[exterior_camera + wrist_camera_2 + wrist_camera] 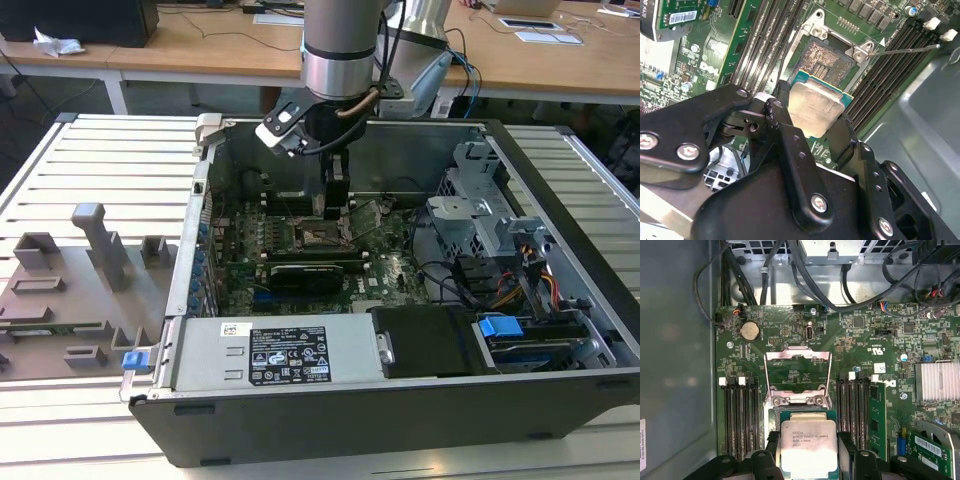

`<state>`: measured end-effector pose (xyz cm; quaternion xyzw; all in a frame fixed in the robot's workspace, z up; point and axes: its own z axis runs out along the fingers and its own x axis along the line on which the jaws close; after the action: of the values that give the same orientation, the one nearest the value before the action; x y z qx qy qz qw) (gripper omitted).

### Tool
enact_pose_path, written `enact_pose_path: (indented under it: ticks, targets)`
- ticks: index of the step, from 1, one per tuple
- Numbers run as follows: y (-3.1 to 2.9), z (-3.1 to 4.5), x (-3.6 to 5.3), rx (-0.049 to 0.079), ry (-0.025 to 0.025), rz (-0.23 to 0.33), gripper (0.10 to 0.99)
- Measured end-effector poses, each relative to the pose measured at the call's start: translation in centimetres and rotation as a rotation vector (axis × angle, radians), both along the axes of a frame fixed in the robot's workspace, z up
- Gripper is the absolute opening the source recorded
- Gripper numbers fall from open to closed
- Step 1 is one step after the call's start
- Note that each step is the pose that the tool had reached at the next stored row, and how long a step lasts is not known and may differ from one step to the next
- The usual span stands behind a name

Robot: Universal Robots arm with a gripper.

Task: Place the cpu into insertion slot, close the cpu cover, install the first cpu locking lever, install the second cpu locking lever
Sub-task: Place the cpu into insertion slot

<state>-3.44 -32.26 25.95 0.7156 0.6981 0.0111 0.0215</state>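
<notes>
Gripper (335, 208) centre of exterior view. Black fingers (771, 442) clamp small square silvery-topped cpu (807, 447) close above black-framed insertion slot (827, 57). Dull silver hinged cpu cover (797, 372) stands open. Best: keep chip level, align corners, lower without force.

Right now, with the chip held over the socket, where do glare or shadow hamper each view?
First wrist view: glare whitens much of the cpu top, held in the gripper; the open cpu cover shines mildly. Second wrist view: the cpu's metal top gleams, the insertion slot glitters in speckles. Exterior view: the computer case interior lies in shade below the arm.
</notes>
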Motion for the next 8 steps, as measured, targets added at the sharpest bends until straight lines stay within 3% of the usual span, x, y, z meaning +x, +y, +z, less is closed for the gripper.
enact_pose_path:
  ticks: [8]
  targets:
    - [0.0, -0.87, 0.0, 0.0, 0.0001, 0.0, 0.541]
